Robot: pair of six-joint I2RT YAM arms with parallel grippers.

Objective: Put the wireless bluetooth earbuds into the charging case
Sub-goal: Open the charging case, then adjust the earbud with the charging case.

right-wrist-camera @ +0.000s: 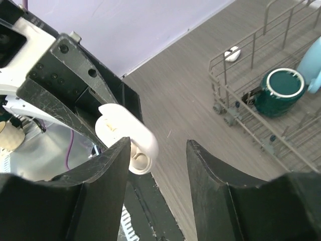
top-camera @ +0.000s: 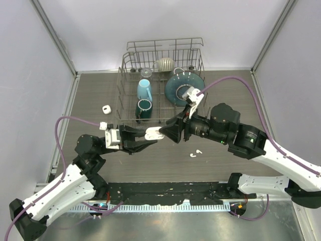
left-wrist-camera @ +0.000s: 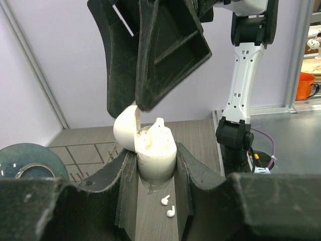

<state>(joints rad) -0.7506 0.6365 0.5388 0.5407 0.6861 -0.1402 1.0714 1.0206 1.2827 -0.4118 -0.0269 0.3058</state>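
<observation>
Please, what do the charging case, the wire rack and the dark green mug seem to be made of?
Charging case: probably hard plastic, white and smooth, with a soft sheen on its open lid.
Wire rack: thin metal wire, grey; it may be coated, but that cannot be told.
Dark green mug: likely glazed ceramic, glossy, with a pale rim.
</observation>
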